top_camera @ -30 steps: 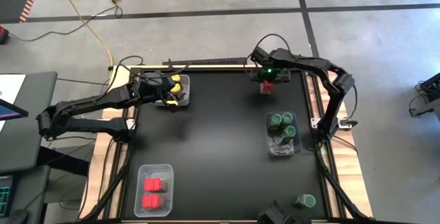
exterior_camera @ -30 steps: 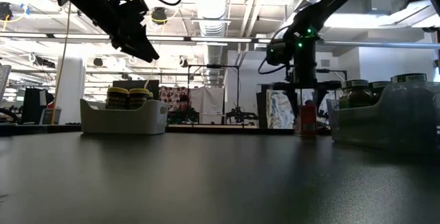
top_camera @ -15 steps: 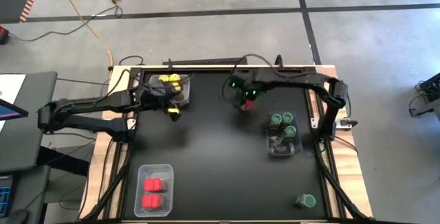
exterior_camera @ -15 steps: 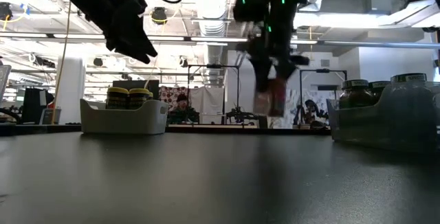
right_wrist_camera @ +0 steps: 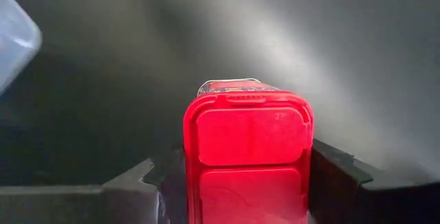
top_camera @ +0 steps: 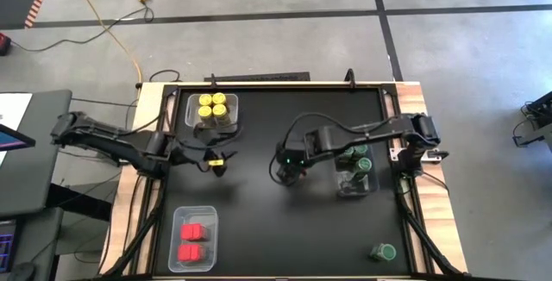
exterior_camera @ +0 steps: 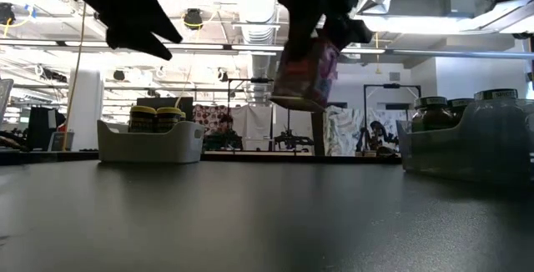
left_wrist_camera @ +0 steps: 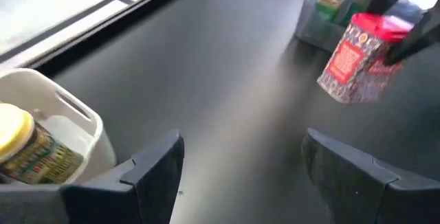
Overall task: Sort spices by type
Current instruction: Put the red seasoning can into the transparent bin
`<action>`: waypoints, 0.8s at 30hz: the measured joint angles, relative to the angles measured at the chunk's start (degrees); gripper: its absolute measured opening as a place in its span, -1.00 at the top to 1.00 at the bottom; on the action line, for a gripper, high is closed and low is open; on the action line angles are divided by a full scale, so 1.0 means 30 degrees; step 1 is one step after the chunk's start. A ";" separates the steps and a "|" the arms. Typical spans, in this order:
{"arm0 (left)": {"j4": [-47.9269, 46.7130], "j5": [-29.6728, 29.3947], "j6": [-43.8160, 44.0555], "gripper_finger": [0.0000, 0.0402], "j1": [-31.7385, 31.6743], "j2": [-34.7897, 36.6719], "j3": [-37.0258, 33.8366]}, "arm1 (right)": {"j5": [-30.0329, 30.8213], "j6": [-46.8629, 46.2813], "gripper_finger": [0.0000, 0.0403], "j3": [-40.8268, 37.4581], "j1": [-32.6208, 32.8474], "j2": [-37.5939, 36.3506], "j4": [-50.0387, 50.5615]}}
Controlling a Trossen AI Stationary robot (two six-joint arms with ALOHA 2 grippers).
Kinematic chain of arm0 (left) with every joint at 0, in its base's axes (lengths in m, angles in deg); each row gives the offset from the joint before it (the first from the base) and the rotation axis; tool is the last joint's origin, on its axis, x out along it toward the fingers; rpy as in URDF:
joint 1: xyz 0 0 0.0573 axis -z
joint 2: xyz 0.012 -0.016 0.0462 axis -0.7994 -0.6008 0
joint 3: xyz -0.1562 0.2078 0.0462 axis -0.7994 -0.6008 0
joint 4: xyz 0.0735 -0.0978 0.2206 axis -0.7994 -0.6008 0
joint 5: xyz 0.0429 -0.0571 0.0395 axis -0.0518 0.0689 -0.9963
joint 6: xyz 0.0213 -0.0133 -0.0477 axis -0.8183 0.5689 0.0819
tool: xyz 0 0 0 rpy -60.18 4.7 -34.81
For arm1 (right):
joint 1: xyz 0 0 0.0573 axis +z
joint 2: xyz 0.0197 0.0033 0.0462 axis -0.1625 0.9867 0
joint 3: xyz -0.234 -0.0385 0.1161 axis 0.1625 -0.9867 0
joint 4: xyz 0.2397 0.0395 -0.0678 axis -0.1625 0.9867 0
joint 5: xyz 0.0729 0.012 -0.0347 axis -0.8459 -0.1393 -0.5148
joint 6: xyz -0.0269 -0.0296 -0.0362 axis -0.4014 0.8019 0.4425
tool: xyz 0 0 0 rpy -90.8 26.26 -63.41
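Plastic, glossy and red, the flat hinged lid of a blocky spice tin (right_wrist_camera: pixel 247 157) fills the right wrist view, clamped between the right gripper (right_wrist_camera: pixel 240 183)'s two dark fingers, one against each side of it. From the left wrist view the tin's patterned red-and-blue sides show; it hangs in the air over the middle of the matte black table (top_camera: pixel 259 221), tilted, its long axis leaning with the lid end up and away from the left arm. At table height it floats clear of the surface, lid end uppermost and canted. The left gripper (left_wrist_camera: pixel 240 176) hovers near it toward the table's left side, its blunt dark fingers apart and holding nothing. Nearest the front edge, a clear rectangular bin (top_camera: pixel 194 239) holds two more red blocks lying flat, and a lone green-lidded jar (top_camera: pixel 383 252) stands at the front right. Farther back on the right, a clear bin (top_camera: pixel 354 171) holds round green-lidded dark jars upright. At the far left a pale, round-cornered bin (top_camera: pixel 212 114) holds four upright jars with round yellow lids.
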 joint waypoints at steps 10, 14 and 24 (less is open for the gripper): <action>0.0011 -0.1833 0.0667 -0.40 0.2737 -0.0073 0.0000 | 0.0404 -0.5901 -0.20 0.0007 0.1206 0.0022 -0.0657; -0.0165 -0.1848 0.0141 -0.40 0.3091 -0.0073 0.0000 | 0.0721 -0.8133 -0.20 0.0517 0.1427 0.0726 -0.0785; -0.2947 -0.1693 -0.0214 -0.40 0.3351 0.0155 0.0000 | 0.0805 -1.1954 -0.20 0.9905 0.1622 0.7884 0.4823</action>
